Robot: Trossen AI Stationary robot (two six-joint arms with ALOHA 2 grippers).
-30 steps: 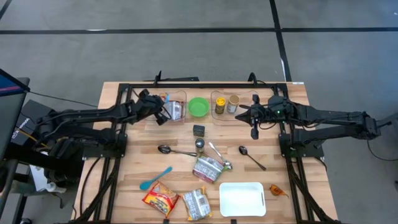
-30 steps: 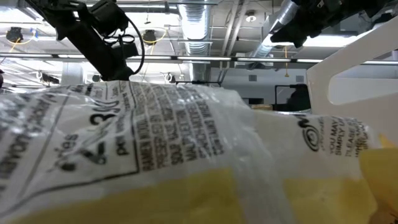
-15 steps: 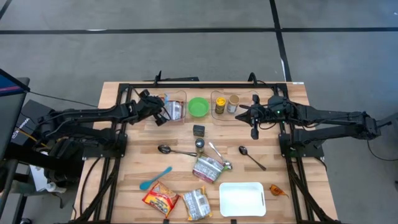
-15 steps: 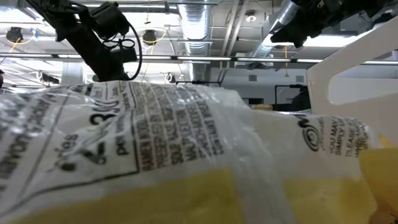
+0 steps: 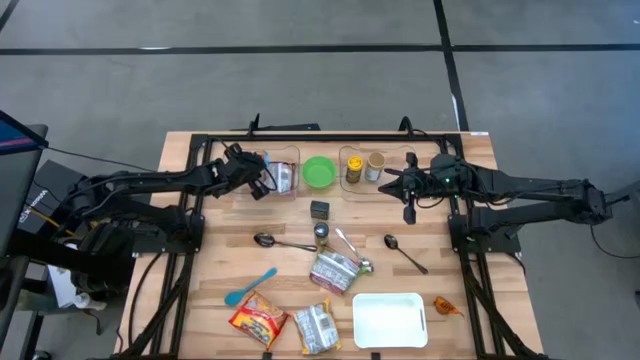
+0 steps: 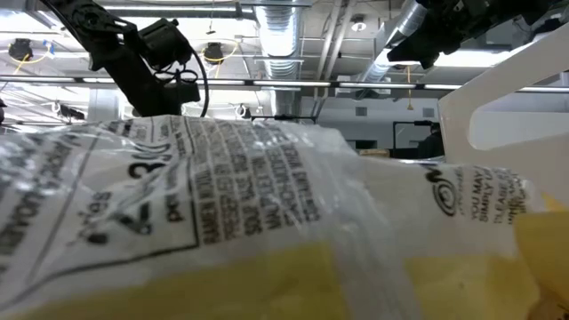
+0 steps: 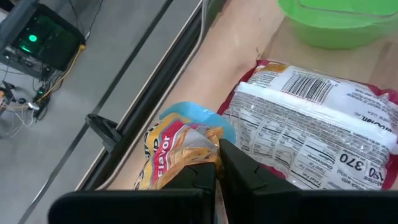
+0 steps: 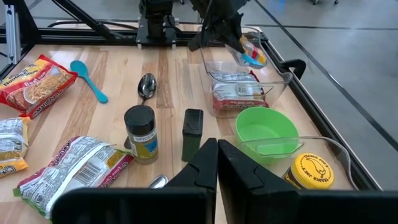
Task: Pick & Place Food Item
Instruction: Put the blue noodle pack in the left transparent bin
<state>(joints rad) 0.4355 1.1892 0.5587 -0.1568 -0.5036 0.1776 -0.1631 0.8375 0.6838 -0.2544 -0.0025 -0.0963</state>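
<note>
My left gripper (image 5: pixel 263 180) is shut on a small orange, red and blue snack packet (image 7: pixel 166 149), also seen in the right wrist view as the packet (image 8: pixel 252 57). It holds the packet over the left end of a clear container (image 8: pixel 275 78) at the table's far side. A red and white ramen pack (image 7: pixel 311 124) lies flat in that container. A green bowl (image 5: pixel 319 172) stands just right of it. My right gripper (image 5: pixel 388 181) waits shut and empty, raised at the far right and pointing toward the bowl. My left gripper pinches one end of the snack packet (image 7: pixel 202 144) between its two fingers. It comes slanting down from the table's left side. The packet sticks out beyond the fingertips, over the container's left end. I cannot tell whether it touches the rim.
A second clear container (image 5: pixel 372 152) with two jars stands right of the bowl. Mid-table lie spoons (image 5: pixel 268 240), a spice jar (image 5: pixel 321 233), a dark shaker (image 5: pixel 319 209) and a ramen pack (image 5: pixel 335 270). Near the front are more packs (image 5: pixel 258 322), a blue spoon (image 5: pixel 250 286) and a white tray (image 5: pixel 390 320).
My left gripper has sunk a little and edged toward the clear container, still shut on the snack packet. My right arm has kept still.
</note>
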